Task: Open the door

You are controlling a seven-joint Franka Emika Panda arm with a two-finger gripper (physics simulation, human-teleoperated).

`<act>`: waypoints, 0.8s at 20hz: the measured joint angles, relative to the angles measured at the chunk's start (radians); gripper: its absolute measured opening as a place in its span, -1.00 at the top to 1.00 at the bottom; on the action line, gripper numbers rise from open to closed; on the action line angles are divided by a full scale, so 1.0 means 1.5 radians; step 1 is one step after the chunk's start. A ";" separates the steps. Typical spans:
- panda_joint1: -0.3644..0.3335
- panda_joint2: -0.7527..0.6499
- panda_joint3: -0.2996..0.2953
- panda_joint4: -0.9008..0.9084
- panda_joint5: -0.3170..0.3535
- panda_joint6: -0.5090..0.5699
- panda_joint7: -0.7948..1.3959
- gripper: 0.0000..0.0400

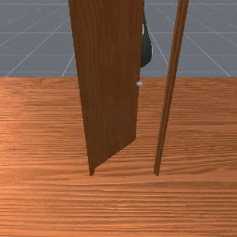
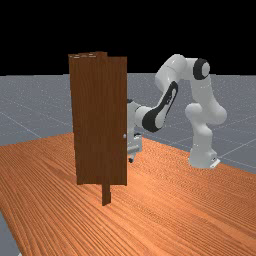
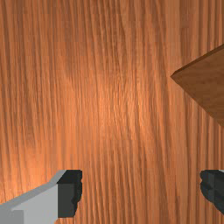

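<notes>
**Door (image 1: 106, 92) ajar; gripper (image 2: 132, 154) with fingers (image 3: 69, 192) wide apart.** In the front view, the frame's post (image 1: 165, 115) is planted on the table (image 1: 194, 203). The door is angled from the front view's left toward the table's far edge, its knob (image 1: 139, 84) borne at the free edge. The gripper is seen behind the door in the far view; its clearance is hard to judge.
</notes>
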 joint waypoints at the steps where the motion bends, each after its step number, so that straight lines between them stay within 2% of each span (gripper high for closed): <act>1: 0.000 0.000 0.000 0.000 0.000 0.000 0.000 -0.22; 2: 0.000 0.000 0.000 0.000 0.000 0.000 0.000 0.26; 3: 0.000 0.000 0.000 0.000 0.000 0.000 0.000 0.55; 5: 0.000 0.000 0.000 0.000 0.000 0.000 0.000 0.83; 8: 0.012 -0.009 -0.011 -0.011 -0.029 0.001 0.025 0.96; 9: 0.003 -0.027 -0.002 -0.043 -0.006 0.028 0.005 0.98; 11: 0.000 -0.068 0.000 -0.103 -0.010 0.038 -0.020 0.99; 12: -0.013 -0.096 0.009 -0.145 0.045 0.045 -0.046 1.00; 13: -0.016 -0.125 0.010 -0.185 0.063 0.055 -0.063 1.00; 15: -0.011 -0.169 0.003 -0.247 0.055 0.074 -0.058 1.00; 16: -0.007 -0.184 -0.001 -0.268 0.031 0.083 -0.037 1.00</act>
